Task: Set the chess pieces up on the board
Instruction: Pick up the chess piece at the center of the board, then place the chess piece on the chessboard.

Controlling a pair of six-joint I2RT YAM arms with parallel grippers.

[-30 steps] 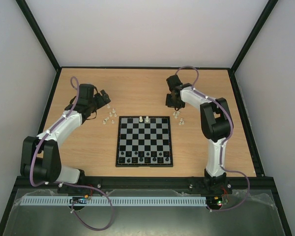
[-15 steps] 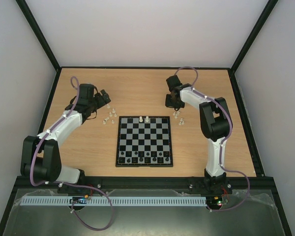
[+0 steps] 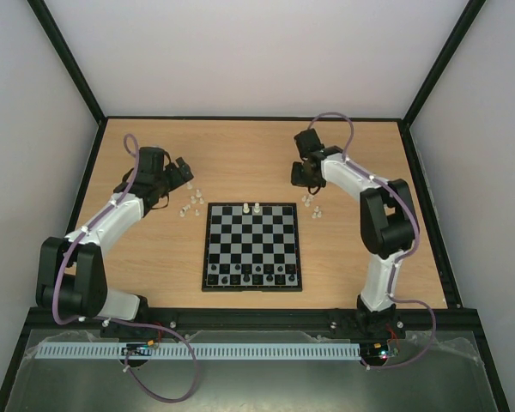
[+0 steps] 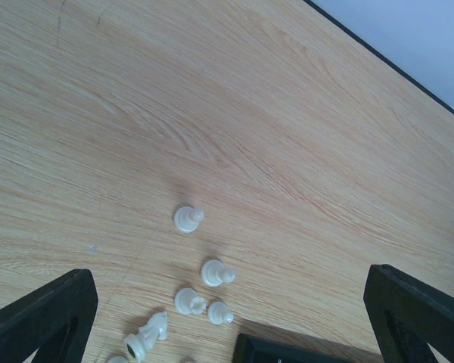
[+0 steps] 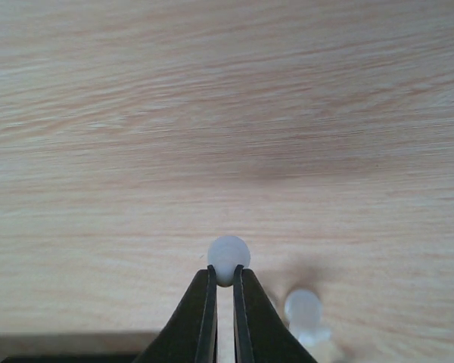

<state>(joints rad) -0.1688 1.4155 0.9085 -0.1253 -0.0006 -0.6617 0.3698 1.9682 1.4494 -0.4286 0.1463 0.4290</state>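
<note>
The board (image 3: 208,249) lies mid-table with two whitish chess pieces (image 3: 245,209) on its far row and black pieces along its near rows. My right gripper (image 5: 225,274) is shut on the round head of a whitish piece (image 5: 228,255), just past the board's far right corner, where the gripper (image 3: 304,176) hangs over the wood. Another whitish piece (image 5: 306,312) stands to its right. My left gripper (image 4: 228,276) is open above several loose whitish pieces (image 4: 216,273), one a knight (image 4: 147,335) lying on its side; that gripper (image 3: 185,174) is off the board's far left corner.
More whitish pieces (image 3: 312,204) sit on the wood right of the board's far edge, and a cluster (image 3: 191,200) left of it. The board's black corner (image 4: 287,354) shows at the bottom of the left wrist view. Black frame rails border the table.
My right gripper has shut on the whitish piece, and the right arm's elbow has swung to the right. The left arm has not moved.
</note>
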